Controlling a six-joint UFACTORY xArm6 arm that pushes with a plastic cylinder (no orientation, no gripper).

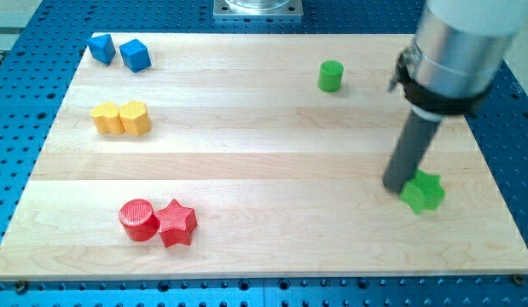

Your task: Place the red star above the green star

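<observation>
My tip [394, 185] sits at the lower right of the table [272, 128], touching the green star's [423, 192] left side. There is no pincer here – just a rod, holding nothing. The red star [176, 223] lies far off at the lower left, touching a red cylinder [136, 219]. It has no long side – one point aims up.
</observation>
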